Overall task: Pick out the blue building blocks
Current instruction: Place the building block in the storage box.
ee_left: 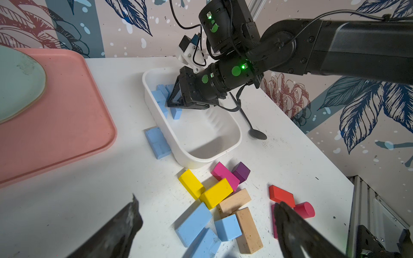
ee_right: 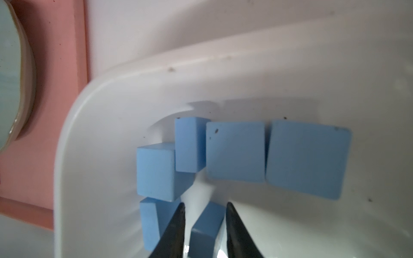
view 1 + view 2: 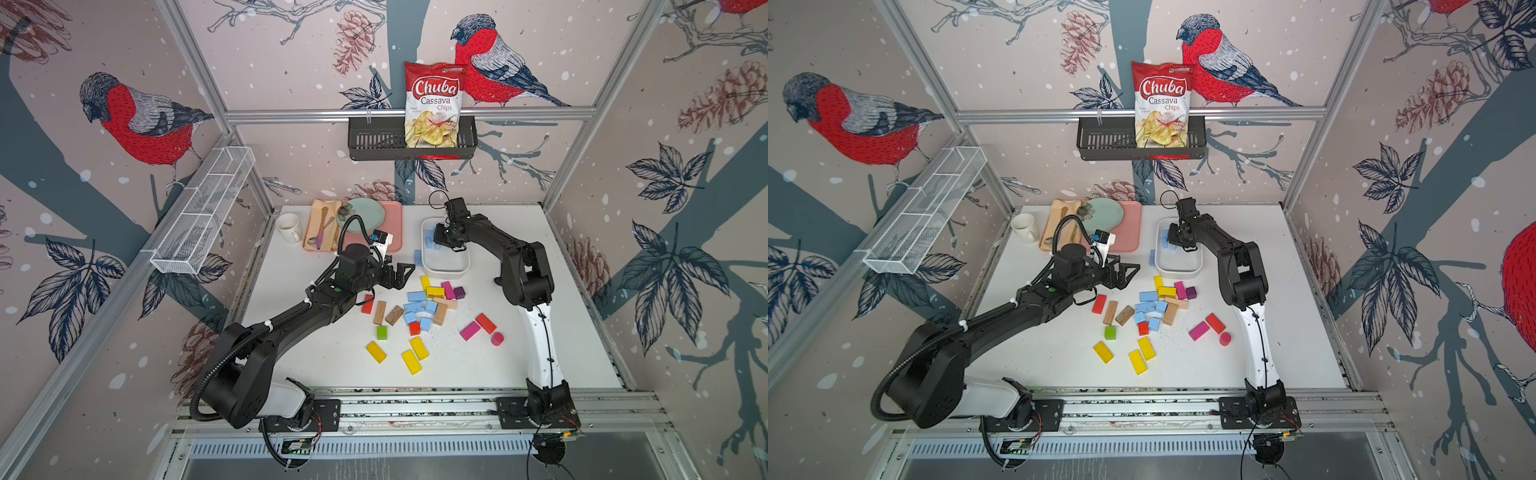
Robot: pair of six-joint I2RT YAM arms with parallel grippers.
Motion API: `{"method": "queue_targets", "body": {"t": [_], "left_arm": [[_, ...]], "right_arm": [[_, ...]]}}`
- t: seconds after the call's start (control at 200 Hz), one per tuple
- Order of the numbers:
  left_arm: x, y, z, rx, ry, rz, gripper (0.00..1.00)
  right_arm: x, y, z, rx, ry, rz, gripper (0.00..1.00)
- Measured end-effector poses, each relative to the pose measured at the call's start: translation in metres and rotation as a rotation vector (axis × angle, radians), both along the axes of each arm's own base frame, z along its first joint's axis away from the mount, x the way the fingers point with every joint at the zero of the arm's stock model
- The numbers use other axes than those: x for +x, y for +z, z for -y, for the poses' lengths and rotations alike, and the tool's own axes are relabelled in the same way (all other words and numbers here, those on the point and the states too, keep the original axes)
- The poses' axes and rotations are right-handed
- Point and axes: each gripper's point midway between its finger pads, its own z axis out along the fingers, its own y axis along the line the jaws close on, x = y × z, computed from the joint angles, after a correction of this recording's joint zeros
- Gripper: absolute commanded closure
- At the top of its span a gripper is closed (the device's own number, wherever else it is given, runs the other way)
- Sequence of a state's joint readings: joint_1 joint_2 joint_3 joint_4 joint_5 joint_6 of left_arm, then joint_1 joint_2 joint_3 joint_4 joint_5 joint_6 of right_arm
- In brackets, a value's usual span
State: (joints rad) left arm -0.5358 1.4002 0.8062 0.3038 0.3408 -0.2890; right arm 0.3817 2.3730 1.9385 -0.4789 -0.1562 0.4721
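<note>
Several blue building blocks (image 2: 234, 152) lie at one end of a white tray (image 2: 73, 134). My right gripper (image 2: 205, 204) hangs low inside the tray (image 3: 446, 272). Its fingers stand slightly apart around one more blue block (image 2: 207, 225), with a gap showing on one side. More blue blocks (image 3: 419, 309) sit in the mixed pile on the table, also seen in the left wrist view (image 1: 194, 223). One blue bar (image 1: 157, 143) lies against the tray's outer wall. My left gripper (image 3: 409, 270) hovers wide open and empty above the table left of the pile (image 1: 206, 201).
Yellow (image 3: 417, 349), red (image 3: 485, 323), magenta (image 3: 470, 331), purple, green (image 3: 381, 332) and plain wooden blocks (image 3: 394, 315) are scattered around the blue ones. A pink tray (image 3: 392, 232) with a green plate, a mug (image 3: 289, 227) and a black spoon (image 1: 257, 134) stand at the back.
</note>
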Motion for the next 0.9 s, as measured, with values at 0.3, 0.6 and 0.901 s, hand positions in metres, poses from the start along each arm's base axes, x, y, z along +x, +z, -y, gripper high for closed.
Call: {"method": "queue_targets", "body": {"t": [0.3, 0.6, 0.901], "left_arm": [[0.0, -0.003, 0.001, 0.001, -0.003, -0.006, 0.04], [0.0, -0.003, 0.001, 0.001, -0.003, -0.007, 0.04], [-0.001, -0.002, 0.002, -0.004, -0.013, -0.007, 0.04]], "right_arm": [[-0.004, 0.018, -0.002, 0.051, -0.004, 0.002, 0.58], [-0.021, 0.057, 0.01, 0.131, -0.026, 0.049, 0.33], [-0.033, 0.052, 0.001, 0.218, -0.021, 0.023, 0.19]]}}
